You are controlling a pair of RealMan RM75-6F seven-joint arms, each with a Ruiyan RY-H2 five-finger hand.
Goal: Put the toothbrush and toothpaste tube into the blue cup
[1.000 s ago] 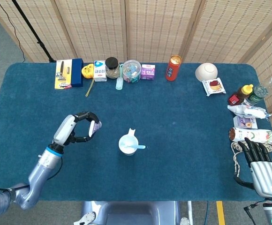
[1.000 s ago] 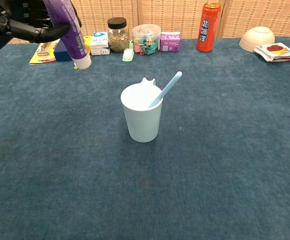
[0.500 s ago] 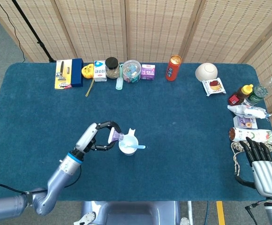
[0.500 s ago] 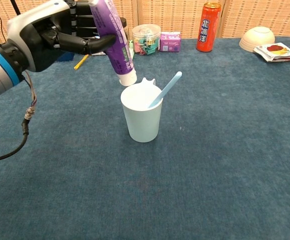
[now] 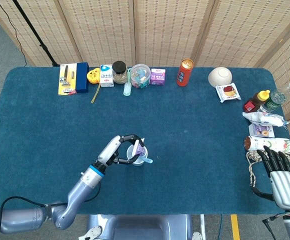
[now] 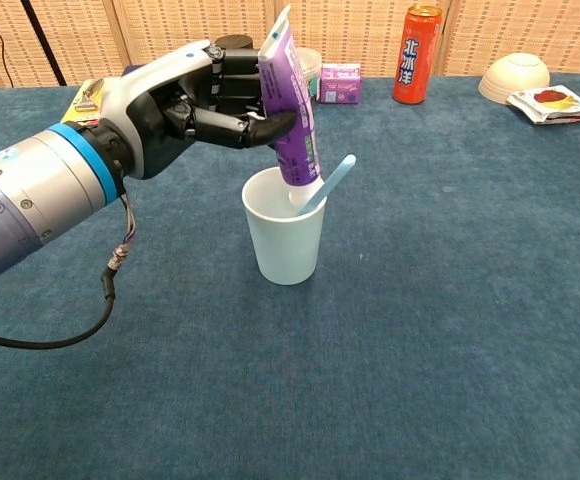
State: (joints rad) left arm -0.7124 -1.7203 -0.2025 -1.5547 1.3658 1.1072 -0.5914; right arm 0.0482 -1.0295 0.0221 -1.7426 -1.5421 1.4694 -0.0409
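We have the left hand (image 6: 205, 100) gripping the purple toothpaste tube (image 6: 292, 120) right above the blue cup (image 6: 284, 240), cap end dipping inside the rim beside the toothbrush (image 6: 328, 186) already leaning in there. The risk we see: the tube tilts, so letting go early could tip it over the rim, or it could knock the light cup over. A second ago we had that tube well left of the cup; now it's over the mouth. Far right of the cup, the right hand (image 5: 281, 179) rests empty, fingers extended.
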